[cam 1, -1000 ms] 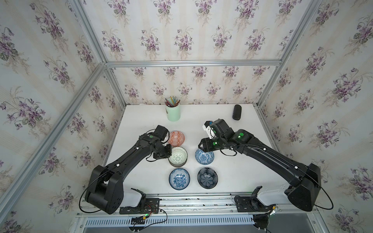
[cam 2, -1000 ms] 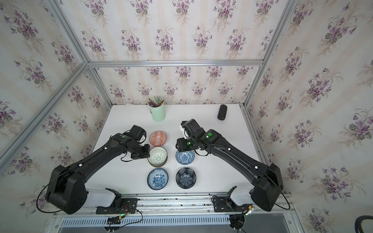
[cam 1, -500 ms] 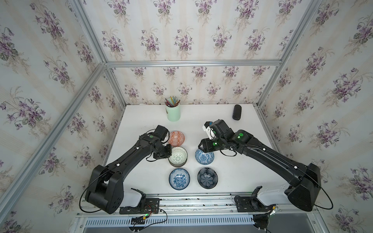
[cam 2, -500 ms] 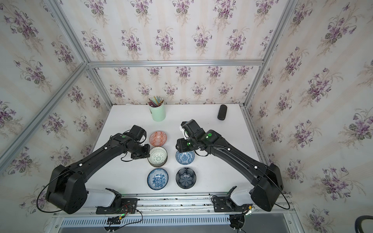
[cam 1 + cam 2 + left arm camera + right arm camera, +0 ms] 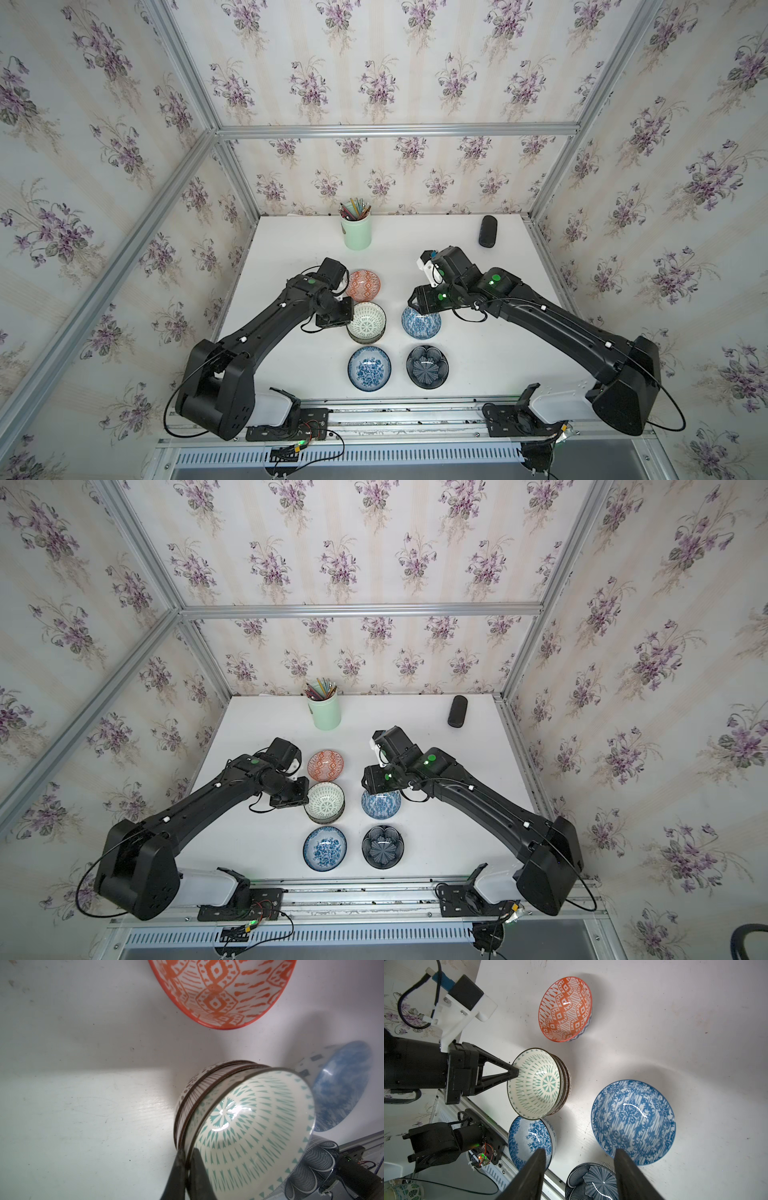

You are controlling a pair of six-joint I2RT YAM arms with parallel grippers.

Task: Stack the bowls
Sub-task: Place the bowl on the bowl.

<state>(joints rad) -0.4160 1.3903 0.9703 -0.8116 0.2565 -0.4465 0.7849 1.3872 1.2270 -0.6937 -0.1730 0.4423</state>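
**Green-lattice white ceramic bowl** (image 5: 366, 322): round and upright, the topmost of a nested stack near the middle of the white worktop (image 5: 286, 257). The left wrist view shows two more rims under it: a fine-lined ceramic bowl (image 5: 207, 1082) and, outermost, a dark-dotted white ceramic bowl (image 5: 187, 1088).

**Left pincer** (image 5: 188, 1154): closed on the stack's left rim. One finger sits inside the green-lattice bowl and the other outside the stack. Whether the lower rims are pinched too cannot be told.

**Orange geometric ceramic bowl** (image 5: 363, 285): single, just beyond the stack, not touching it.

**Blue-white damask ceramic bowl** (image 5: 421, 323): single, to the right of the stack.

**Right pincer** (image 5: 580, 1157): about half open and holding nothing, hovering above the far rim of the damask bowl.

**Blue-white floral ceramic bowl** (image 5: 369, 368): single, on the near side of the stack.

**Dark navy petal ceramic bowl** (image 5: 427, 366): single, beside the floral bowl, on the near side of the damask one.

**Tall mint-green cup of pencils** (image 5: 356, 232): upright at the worktop's far edge.

**Black oblong case** (image 5: 487, 231): lying at the far right corner, well apart from the bowls.
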